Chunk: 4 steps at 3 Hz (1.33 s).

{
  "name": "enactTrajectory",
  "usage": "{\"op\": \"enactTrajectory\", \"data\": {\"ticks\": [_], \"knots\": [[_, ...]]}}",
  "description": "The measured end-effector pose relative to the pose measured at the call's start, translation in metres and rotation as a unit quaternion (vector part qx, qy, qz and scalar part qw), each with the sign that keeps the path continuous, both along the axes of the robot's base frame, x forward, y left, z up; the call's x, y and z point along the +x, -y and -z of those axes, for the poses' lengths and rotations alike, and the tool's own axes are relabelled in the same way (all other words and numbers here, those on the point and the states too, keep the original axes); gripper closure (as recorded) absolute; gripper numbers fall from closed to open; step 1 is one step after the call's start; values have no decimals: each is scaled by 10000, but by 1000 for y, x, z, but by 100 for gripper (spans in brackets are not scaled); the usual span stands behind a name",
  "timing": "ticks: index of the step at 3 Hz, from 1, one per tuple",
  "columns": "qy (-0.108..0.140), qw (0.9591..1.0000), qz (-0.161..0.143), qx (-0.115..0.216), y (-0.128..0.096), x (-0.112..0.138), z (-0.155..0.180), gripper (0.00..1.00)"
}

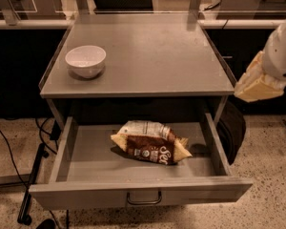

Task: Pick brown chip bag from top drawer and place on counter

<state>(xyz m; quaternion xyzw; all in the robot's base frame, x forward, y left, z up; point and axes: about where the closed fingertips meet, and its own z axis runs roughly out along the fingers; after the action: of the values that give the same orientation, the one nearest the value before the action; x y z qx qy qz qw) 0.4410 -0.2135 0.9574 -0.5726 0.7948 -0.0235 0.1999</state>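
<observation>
One brown chip bag (pixel 150 145) in top drawer (pixel 88 161) | tool (pixel 258 84) right of counter (pixel 155 51)

My gripper (pixel 256 86), R side just off the counter (pixel 148 51), looks matt tan w/ a smooth white shell (pixel 282 46) above. Counter & top drawer (pixel 93 163): matt grey metal, smooth. Its handle (pixel 144 200): shinier metal. The brown chip bag (pixel 150 146): crinkled, glossy film. The bowl (pixel 86 60): smooth, white, slight sheen.

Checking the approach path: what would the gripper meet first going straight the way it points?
The gripper, right of the counter, points down-left; likely the top drawer and its right wall first, though depth is unclear.
</observation>
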Motion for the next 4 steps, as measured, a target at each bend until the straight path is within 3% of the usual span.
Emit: {"op": "enactTrajectory", "data": {"ticks": [2, 3, 4], "knots": [[360, 9972, 148, 639, -16, 3, 35, 100], [696, 9922, 98, 1030, -31, 12, 55, 100], [705, 9922, 96, 1028, -31, 12, 55, 100]]}}
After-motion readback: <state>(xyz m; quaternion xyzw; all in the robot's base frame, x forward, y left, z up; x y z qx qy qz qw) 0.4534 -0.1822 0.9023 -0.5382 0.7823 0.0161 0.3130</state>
